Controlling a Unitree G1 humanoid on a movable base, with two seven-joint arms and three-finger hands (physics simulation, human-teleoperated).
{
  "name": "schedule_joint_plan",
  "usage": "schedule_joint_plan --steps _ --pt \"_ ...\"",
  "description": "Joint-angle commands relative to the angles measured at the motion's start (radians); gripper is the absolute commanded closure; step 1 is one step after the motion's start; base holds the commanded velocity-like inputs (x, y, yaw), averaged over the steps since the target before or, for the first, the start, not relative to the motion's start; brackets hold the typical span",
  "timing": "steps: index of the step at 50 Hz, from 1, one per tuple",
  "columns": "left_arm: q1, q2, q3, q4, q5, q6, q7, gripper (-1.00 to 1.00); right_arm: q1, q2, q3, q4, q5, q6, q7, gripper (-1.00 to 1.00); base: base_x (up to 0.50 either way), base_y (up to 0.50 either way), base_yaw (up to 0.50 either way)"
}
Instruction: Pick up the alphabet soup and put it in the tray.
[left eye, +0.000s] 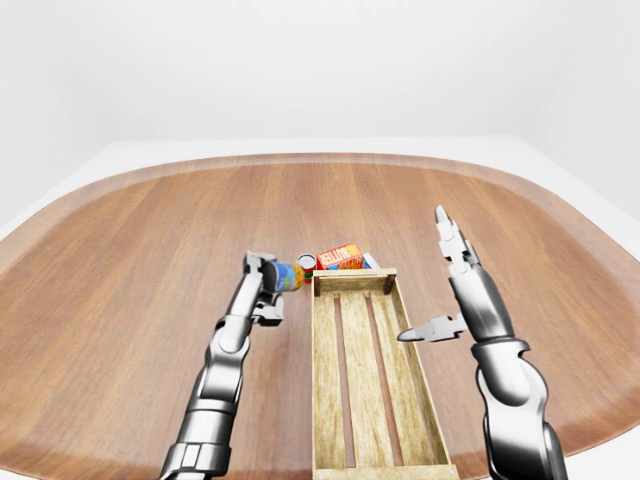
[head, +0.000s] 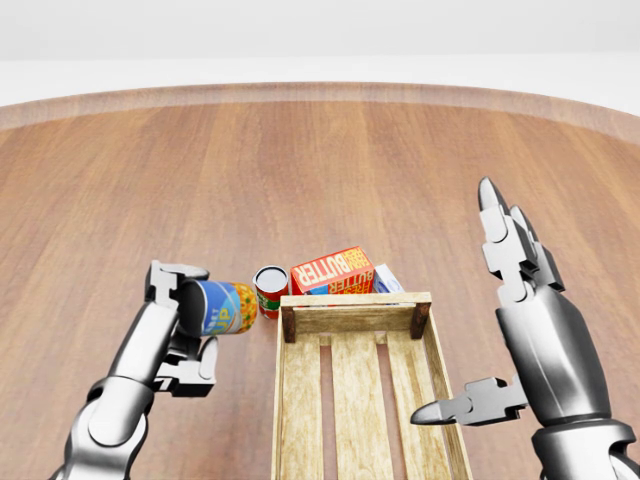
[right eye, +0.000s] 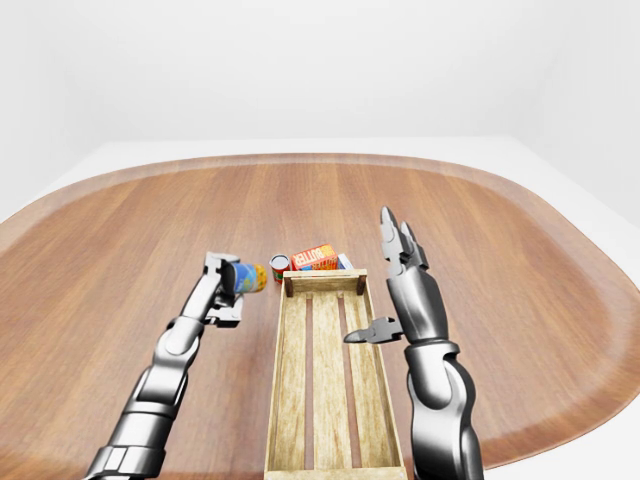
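1. On the round wooden bench (head: 330, 160), a slatted wooden tray (head: 355, 318) lay lengthwise, its far end wall toward 12 o'clock in the head view; nothing lay on its slats.
2. The left robot hand (head: 180, 325) was clamped round the alphabet soup (head: 218, 306), a blue-labelled can lying on its side in the grip, its end pointing toward 3 o'clock.
3. The alphabet soup sat at about 9 o'clock from the tray's far left corner, outside the tray and lifted off the bench, as far as the eye views showed.
4. A red-labelled can (head: 270, 290) stood upright on the bench just beyond the tray's far left corner, at 3 o'clock from the held can and close to it; whether the two touched could not be told.
5. An orange butter box (head: 332, 270) lay just past the tray's far wall at 12 o'clock, beside the red-labelled can, with a pale blue-and-white box (head: 388, 279) at its 3 o'clock side.
6. The right robot hand (head: 490, 330) was spread wide and held nothing: long fingers (head: 505, 245) pointed toward 12 o'clock, while the thumb (head: 465, 405) reached toward 9 o'clock over the tray's right rail.
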Motion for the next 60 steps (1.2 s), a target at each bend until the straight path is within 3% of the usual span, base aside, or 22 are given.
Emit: schedule_joint_plan --steps 1,28,60 --pt "0.033 -0.015 -0.003 -0.132 0.004 0.000 -0.021 1.00 0.000 0.000 -0.001 -0.001 0.000 0.000 0.000 -1.00 0.00 0.00 0.00" --pt "0.182 -0.047 -0.029 -0.444 0.019 0.000 -0.071 1.00 0.002 0.000 0.002 0.005 -0.004 0.000 -0.002 -1.00 0.00 0.00 0.00" --pt "0.246 -0.092 -0.164 -0.439 0.102 0.000 -0.075 1.00 0.003 -0.002 -0.015 -0.001 0.003 0.000 0.000 -1.00 0.00 0.00 0.00"
